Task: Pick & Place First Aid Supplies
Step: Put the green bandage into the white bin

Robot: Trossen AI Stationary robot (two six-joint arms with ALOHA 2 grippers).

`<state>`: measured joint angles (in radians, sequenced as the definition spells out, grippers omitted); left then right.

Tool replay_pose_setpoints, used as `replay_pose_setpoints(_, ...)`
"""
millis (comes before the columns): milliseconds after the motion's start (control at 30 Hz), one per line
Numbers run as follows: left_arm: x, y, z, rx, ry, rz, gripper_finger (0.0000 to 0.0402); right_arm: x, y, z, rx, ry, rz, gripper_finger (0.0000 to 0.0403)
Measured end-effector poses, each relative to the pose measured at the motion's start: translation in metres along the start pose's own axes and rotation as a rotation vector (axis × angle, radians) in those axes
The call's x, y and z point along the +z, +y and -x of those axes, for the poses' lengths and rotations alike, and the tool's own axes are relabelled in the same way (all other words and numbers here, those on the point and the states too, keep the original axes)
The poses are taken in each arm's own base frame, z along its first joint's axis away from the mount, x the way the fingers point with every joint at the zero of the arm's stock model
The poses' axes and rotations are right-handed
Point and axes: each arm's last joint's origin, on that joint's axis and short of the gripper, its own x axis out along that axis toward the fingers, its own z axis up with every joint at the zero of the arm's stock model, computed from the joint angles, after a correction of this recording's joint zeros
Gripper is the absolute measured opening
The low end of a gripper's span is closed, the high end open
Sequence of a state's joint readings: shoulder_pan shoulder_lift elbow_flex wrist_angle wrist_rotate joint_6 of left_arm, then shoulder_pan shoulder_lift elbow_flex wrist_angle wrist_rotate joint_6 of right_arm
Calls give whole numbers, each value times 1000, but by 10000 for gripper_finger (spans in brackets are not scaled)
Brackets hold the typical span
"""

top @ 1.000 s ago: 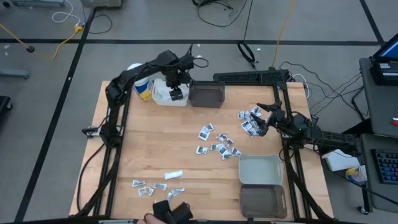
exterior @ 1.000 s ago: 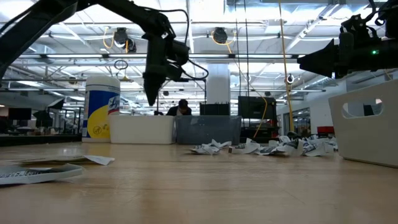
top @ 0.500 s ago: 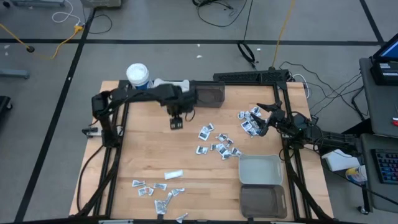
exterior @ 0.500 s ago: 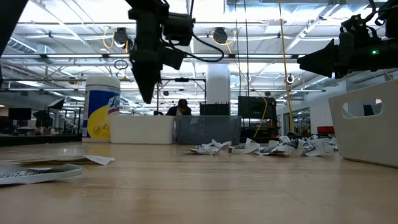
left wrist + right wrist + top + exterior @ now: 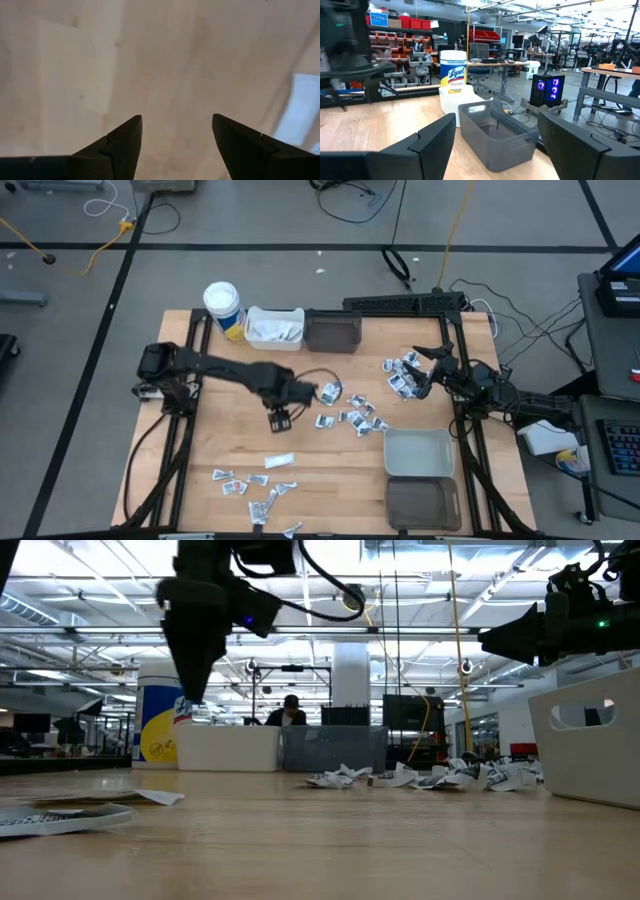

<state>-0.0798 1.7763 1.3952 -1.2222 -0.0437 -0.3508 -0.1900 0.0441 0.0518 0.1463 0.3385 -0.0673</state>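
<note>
The left gripper point(image 5: 281, 420) hung above bare table point(image 5: 230, 405), its fingers point(image 5: 120, 145) parted with nothing between them, beside the central scatter of first aid packets point(image 5: 350, 415). More packets lay by the near edge point(image 5: 250, 483), with a long white sachet point(image 5: 279, 461) between; another cluster point(image 5: 400, 373) sat beneath the right gripper point(image 5: 424, 370), which waited with fingers spread wide and empty. Because the packets lay flat and overlapped, a descent risked pinching two at once or skidding off one. The left wrist view showed only wood and a pale blur, so the target was unclear. The contents of the white bin point(image 5: 274, 328) were pale packets.
</note>
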Motion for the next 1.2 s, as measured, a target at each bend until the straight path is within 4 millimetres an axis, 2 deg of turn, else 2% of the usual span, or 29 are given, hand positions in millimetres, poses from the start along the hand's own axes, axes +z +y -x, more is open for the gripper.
replay_pose_setpoints(233, -21, -47, 1, 3, -7, 14, 248, 0, 0, 0, 0, 0, 0, 279)
replay_pose_setpoints(433, -40, -79, 3, -5, -25, 5, 248, 0, 0, 0, 0, 0, 0, 279)
replay_pose_setpoints(600, -50, -98, 3, -31, -55, -56, 248, 0, 0, 0, 0, 0, 0, 279)
replay_pose_setpoints(800, -48, -113, 4, -144, -114, -83, 248, 0, 0, 0, 0, 0, 0, 279)
replay_pose_setpoints(1200, -32, -129, -46, -79, -23, -46, 248, 0, 0, 0, 0, 0, 0, 279)
